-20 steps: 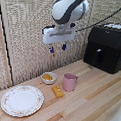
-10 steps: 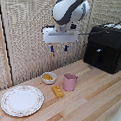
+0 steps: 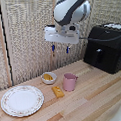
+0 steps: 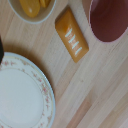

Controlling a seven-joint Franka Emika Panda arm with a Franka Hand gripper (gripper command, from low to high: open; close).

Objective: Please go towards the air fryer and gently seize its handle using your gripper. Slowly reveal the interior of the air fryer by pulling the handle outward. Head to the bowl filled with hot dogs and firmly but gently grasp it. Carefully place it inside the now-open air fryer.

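The air fryer is a large black box with rounded edges, standing on the counter at the exterior view's right, its front drawer shut flush. The handle, a short black upright bar, juts from the middle of the drawer front. The bowl is small, shallow, white and round, upright on the counter well apart from the air fryer, toward the exterior view's left. The hot dogs, yellow-orange chunks, lie inside it.

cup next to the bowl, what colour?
Pink; the cup shows best in the exterior view, beside the bowl.
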